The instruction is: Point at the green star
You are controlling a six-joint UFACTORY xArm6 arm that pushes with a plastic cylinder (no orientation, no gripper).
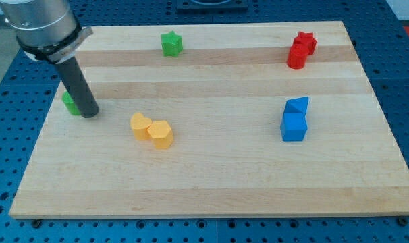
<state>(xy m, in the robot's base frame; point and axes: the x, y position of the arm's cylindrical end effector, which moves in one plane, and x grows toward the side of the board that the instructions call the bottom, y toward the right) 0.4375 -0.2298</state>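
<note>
1. Hidden parts: a green block at the view's left is mostly covered by the dark rod, so its shape cannot be made out. The arm's grey housing is cut off by the view's top-left corner.
2. Tip: the rod's lower end, the tip, rests on the tabletop, touching or just beside the hidden green block on that block's right. The arm carries no claw, so no claw state can be told.
3. Task object: the green star stands near the tabletop's top edge, left of centre, well apart from the tip and with bare wood all around it.
4. Edges: the red star and the red cylinder touch each other near the top-right corner. The hidden green block lies near the left edge.
5. Open room: two yellow blocks, a heart-like one and a hexagonal one, touch at centre-left. A blue triangular block and a blue cube touch at the right. The bottom strip of the tabletop is bare wood.
6. Containers: none visible; all blocks sit directly on the tabletop.
</note>
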